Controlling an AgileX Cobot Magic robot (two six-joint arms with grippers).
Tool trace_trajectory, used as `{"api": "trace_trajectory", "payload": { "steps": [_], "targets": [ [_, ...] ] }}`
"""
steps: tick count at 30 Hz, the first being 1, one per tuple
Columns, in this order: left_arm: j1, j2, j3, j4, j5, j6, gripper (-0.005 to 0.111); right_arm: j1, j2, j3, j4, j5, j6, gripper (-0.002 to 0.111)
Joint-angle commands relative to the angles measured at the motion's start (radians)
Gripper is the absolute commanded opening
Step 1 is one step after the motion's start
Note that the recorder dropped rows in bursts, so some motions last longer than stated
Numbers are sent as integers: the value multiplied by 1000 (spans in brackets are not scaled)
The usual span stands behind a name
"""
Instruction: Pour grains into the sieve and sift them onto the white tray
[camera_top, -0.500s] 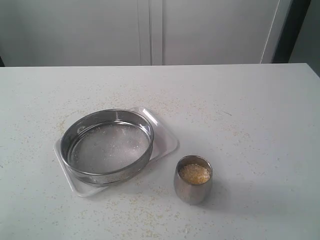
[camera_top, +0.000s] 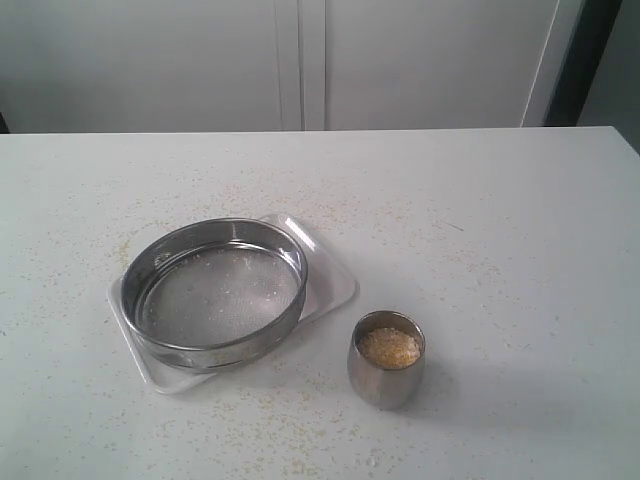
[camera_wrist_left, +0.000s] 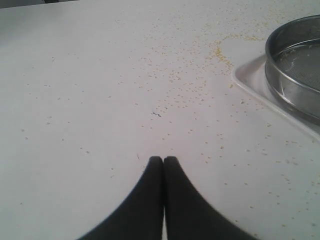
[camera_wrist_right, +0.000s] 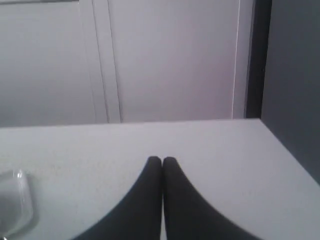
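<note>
Right, nothing's started yet: both arms are empty-handed. The left gripper (camera_wrist_left: 163, 160) has its black fingers pressed tip to tip w/ nothing between them, over bare tabletop off to one side of the sieve (camera_top: 215, 292). The right gripper (camera_wrist_right: 162, 160) is closed up the same way on nothing, well apart from the sieve & facing the back wall. The sieve sits on the white tray (camera_top: 335, 285), mesh nearly bare, and it's roughly centred, so the tray pokes out at the back right and front left. The grains (camera_top: 389, 347) are in a small steel cup (camera_top: 387, 360) just beside the sieve on the right arm's side, filled close to the brim. Risks, as I see it: the cup's rounded & shiny, so a pinch could slip. It's full, so any early tilt spills before it's over the sieve. Siftings could miss the tray, and shaking may shove the light tray along. The table (camera_top: 500, 220) is matte white, w/ yellow crumbs (camera_wrist_left: 185, 75) dusted all round the sieve. Behind it are pale cabinet doors (camera_top: 300, 60), probably; it's soft-focus back there.
</note>
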Motion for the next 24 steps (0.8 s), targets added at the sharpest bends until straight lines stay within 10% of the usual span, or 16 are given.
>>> {"api": "trace_trajectory", "payload": {
  "steps": [1, 24],
  "targets": [
    [2, -4, 4, -9, 1, 0, 0, -1, -4, 7, 0, -240, -8, 0],
    [2, -4, 4, -9, 1, 0, 0, -1, -4, 7, 0, -360, -4, 0]
  ]
}}
